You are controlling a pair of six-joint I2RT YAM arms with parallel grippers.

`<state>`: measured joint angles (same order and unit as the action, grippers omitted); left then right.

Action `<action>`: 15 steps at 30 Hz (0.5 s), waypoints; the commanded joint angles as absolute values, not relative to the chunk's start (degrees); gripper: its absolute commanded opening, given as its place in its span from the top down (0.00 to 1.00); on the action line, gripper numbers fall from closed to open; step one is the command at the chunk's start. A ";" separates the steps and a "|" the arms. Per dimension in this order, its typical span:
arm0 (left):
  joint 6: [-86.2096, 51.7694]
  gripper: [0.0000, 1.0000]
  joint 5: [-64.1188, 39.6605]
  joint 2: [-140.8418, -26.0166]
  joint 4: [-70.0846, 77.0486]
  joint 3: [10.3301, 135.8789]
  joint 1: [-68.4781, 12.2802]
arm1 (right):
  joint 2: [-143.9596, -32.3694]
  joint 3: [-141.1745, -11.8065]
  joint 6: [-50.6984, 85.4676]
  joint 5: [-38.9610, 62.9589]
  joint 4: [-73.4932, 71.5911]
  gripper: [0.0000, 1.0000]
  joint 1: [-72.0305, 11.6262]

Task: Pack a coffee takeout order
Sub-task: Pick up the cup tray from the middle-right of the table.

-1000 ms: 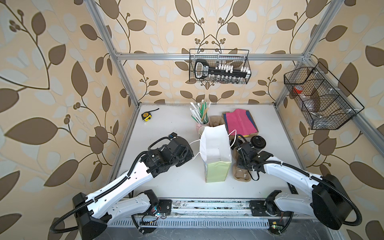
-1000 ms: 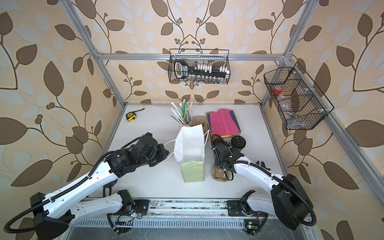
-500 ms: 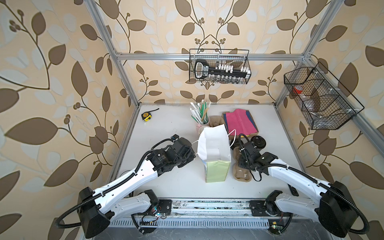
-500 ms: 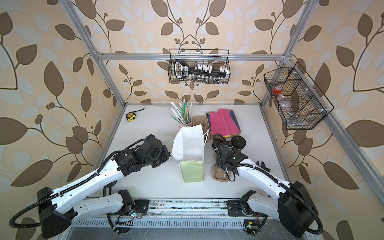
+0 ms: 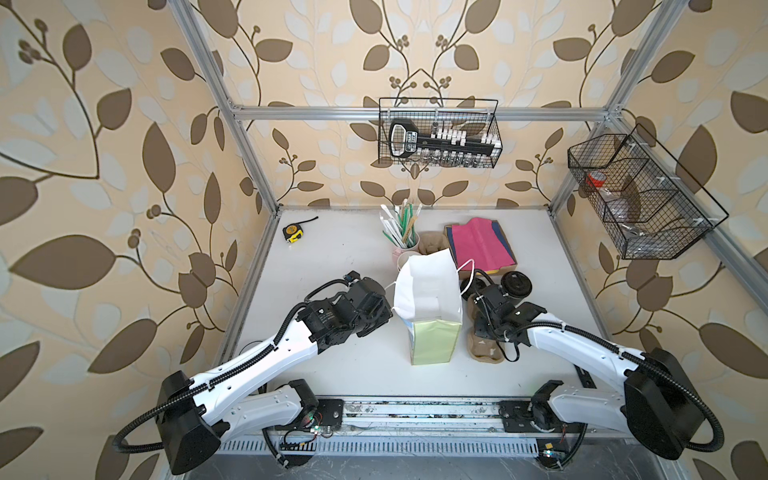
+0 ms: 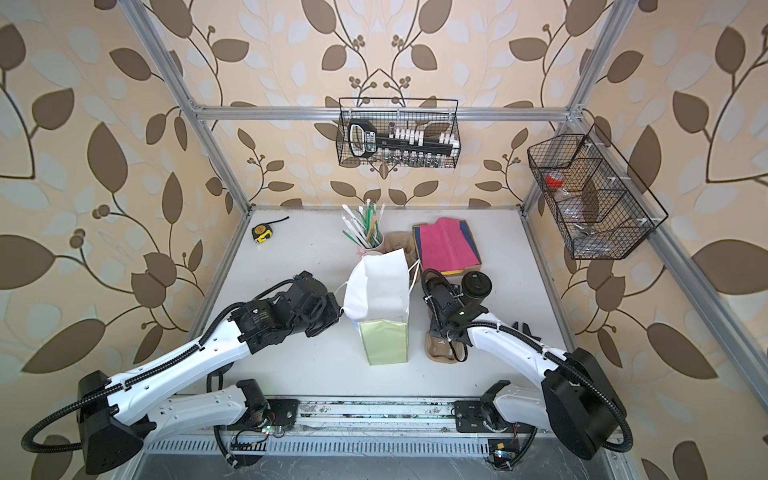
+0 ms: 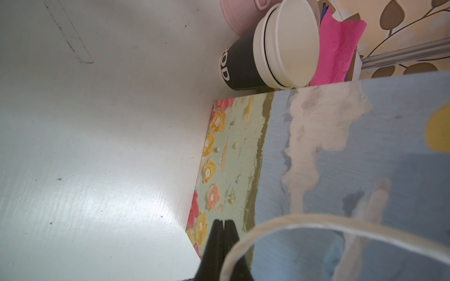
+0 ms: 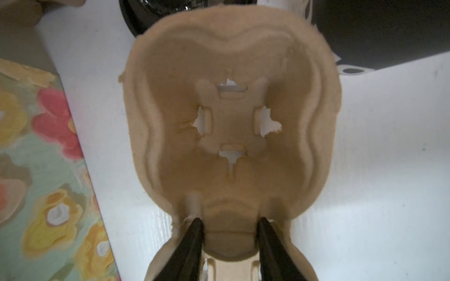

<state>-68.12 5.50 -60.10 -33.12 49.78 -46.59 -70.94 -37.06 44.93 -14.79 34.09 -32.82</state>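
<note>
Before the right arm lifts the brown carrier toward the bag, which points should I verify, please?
1. Right tool closed on the carrier, at its middle ridge: ok.
2. Bag upright, mouth open: ok.
3. Left tool pinching the bag handle: cannot tell; it is shut beside the loop.
4. Lidded cup seated in carrier: not ok; it stands on the table beyond it.
5. Pink napkin packed: not ok; it lies at the back.
</note>
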 commanded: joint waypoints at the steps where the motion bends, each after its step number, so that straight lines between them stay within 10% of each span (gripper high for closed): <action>1: -69.07 1.00 6.07 -60.55 -32.42 48.63 -47.37 | -71.66 -36.39 44.81 -15.11 33.93 0.64 -32.60; 15: -68.99 1.00 6.51 -60.73 -32.29 49.74 -47.55 | -62.41 -37.76 45.81 -16.13 39.86 0.72 -32.61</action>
